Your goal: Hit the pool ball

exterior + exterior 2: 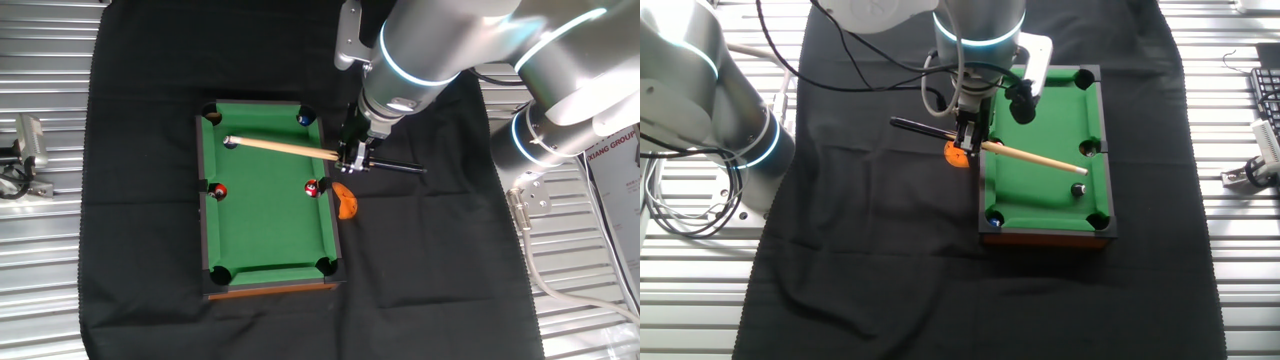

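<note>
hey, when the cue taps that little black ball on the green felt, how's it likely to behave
The pool ball is round and tiny beside the cue, so it probably rolls off at a light touch. The felt looks flat, so it should run straight. It sits near a corner pocket and may drop in.

The tool (352, 160) is in plain sight in both views, its jaws closed on the cue; its fingertips merge with the butt of the cue (285, 148). Just below the tool, an orange object (345, 200) is partly covered by the pool table's rim (335, 215), and in the other fixed view the tool hides most of it. The arm (470, 40) runs off the top edge. The pool ball (1078, 189), beyond the cue tip, is too tiny to show its spot clearly.
</note>
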Controlling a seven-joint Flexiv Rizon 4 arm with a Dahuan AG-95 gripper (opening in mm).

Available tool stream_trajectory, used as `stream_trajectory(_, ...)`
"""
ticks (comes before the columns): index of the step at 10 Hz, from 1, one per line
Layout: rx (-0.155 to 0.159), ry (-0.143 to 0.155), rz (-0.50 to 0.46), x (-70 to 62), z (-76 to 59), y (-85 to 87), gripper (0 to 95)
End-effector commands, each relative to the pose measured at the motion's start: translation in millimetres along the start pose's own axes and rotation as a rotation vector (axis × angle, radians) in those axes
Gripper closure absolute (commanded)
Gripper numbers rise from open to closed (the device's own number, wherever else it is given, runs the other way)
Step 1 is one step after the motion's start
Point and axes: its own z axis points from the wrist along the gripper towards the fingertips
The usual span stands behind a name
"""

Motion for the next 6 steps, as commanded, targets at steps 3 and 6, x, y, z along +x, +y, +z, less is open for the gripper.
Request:
stream_trajectory(3, 0.001, 0.001, -0.001, 0.3, -0.5, -0.1, 95.0)
stream_trajectory(6, 0.003, 0.004, 0.000, 0.3, -0.3, -0.1, 95.0)
